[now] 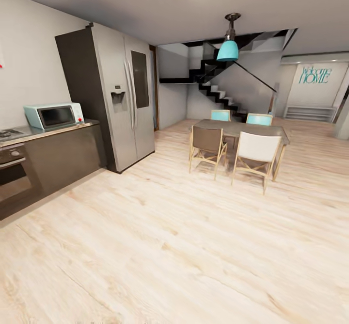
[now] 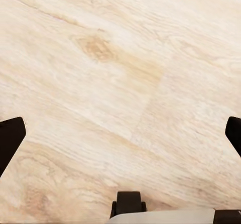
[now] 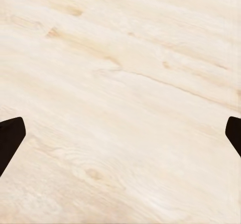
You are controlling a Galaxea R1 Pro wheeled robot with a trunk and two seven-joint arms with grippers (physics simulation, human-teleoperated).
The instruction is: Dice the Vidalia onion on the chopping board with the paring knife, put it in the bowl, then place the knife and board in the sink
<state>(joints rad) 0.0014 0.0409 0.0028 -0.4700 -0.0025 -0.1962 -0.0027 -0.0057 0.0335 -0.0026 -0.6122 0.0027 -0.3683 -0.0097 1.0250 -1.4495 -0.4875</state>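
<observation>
The Vidalia onion is nowhere before us yet, and neither are the sink, board, knife or bowl. We face a pale wooden plank floor (image 1: 174, 246), with a glossy grey tabletop (image 1: 48, 132) along the wall carrying a mint-green microwave (image 1: 53, 116) near its far end, just beside a tall steel refrigerator (image 1: 123, 101). Beyond stands a grey dining table (image 1: 242, 129) ringed by chairs. Our left claw (image 2: 120, 133) hangs with its fingertips wide apart over bare floor, clamped on nothing; our right claw (image 3: 120, 133) does likewise. We judge no step done: everything from fetching the onion onward remains, and we must first find the sink.
</observation>
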